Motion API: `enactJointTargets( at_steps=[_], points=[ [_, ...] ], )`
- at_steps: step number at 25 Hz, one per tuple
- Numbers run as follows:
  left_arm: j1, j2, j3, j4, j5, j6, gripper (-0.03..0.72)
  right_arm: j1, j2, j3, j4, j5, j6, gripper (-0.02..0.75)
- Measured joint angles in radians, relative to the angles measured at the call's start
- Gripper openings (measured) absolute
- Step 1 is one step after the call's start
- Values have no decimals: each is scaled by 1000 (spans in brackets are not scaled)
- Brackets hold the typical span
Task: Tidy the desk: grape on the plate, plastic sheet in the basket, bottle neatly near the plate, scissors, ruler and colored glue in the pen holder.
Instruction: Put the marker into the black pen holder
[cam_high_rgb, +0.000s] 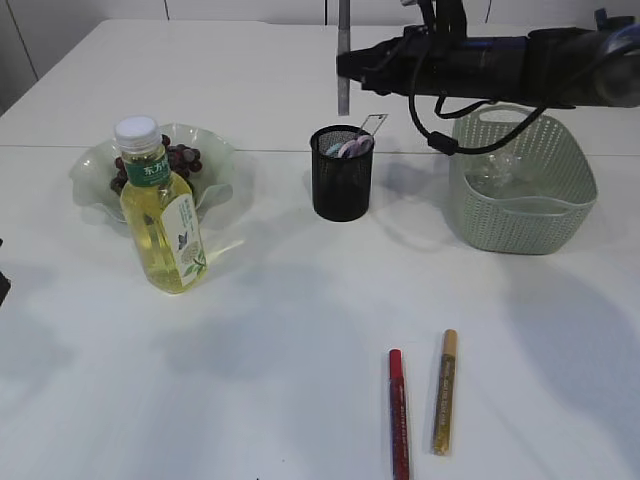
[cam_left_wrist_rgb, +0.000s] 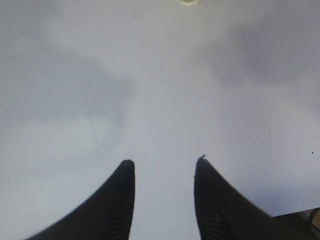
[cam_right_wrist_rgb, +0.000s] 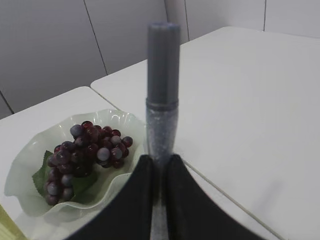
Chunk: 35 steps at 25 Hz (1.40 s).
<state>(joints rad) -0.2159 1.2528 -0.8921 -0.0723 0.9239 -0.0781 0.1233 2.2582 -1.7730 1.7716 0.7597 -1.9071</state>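
The table (cam_high_rgb: 300, 300) is white and wide. Below the right arm and toward its base side stands the green basket (cam_high_rgb: 520, 195), with the clear plastic sheet (cam_high_rgb: 495, 170) already inside. To the far side from the right gripper sits the pale wavy plate (cam_high_rgb: 95, 175) holding the grapes (cam_high_rgb: 185, 160), and the bottle (cam_high_rgb: 165, 215) of yellow liquid stands in front of this plate, touching or almost touching its edge.

The right gripper (cam_right_wrist_rgb: 159, 167) is nearly closed and it clamps a silver glitter glue pen (cam_right_wrist_rgb: 162, 90), which stands upright between the fingers. In the exterior view this pen (cam_high_rgb: 343, 60) hangs high, nearly straight above the black mesh pen holder (cam_high_rgb: 341, 175). Inside the holder I see already the scissors (cam_high_rgb: 355, 145) and something thin like a ruler (cam_high_rgb: 373, 124).

So the step in hand is, I think, bringing colored glue to the pen holder. The next move calls for lowering the pen straight down into the free part of the holder and only then opening the fingers.

The left gripper (cam_left_wrist_rgb: 164, 167) is half open, holds nothing, and only bare table is under it.

Near the front of the table, well apart from both grippers, lie a red glue pen (cam_high_rgb: 399, 410) and a gold glue pen (cam_high_rgb: 445, 392), just beside each other, not yet collected.
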Motion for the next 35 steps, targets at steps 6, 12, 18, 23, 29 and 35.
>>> enactJointTargets(
  at_steps=[6,12,18,23,29,35],
  points=[
    [0,0,0,11,0,0,289,0,57,-30,5,0,-2,60],
    [0,0,0,12,0,0,289,0,78,-30,7,6,-2,81],
    [0,0,0,12,0,0,289,0,96,-31,7,14,-2,190],
    [0,0,0,13,0,0,289,0,96,-33,7,24,-2,284],
    [0,0,0,13,0,0,289,0,86,-33,2,15,77,297],
    [0,0,0,15,0,0,289,0,-61,-33,-385,-47,493,299]
  ],
)
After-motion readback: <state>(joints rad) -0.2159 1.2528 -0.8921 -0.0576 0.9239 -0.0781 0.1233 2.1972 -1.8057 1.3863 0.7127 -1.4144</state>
